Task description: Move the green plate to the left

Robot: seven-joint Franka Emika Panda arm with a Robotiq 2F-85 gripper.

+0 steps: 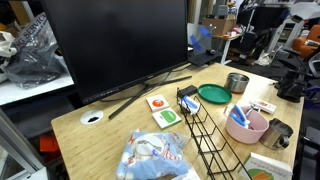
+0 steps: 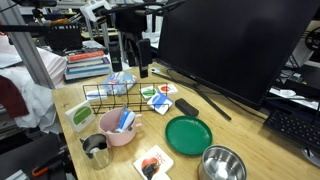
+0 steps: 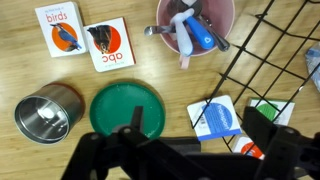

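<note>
- My gripper (image 3: 197, 135) hangs above the pale wooden tabletop (image 3: 170, 75), fingers spread wide, holding nothing.
- The round, shallow, dark green plastic plate (image 3: 127, 115) lies flat below me, off centre: under one finger (image 3: 134, 122), not between the two.
- It is round, so it has no long axis; I judge the raised rim the only place to pinch.
- Smooth plastic on wood should slide easily.
- A shiny cylindrical steel cup (image 3: 47, 112) sits just beyond the plate.
</note>
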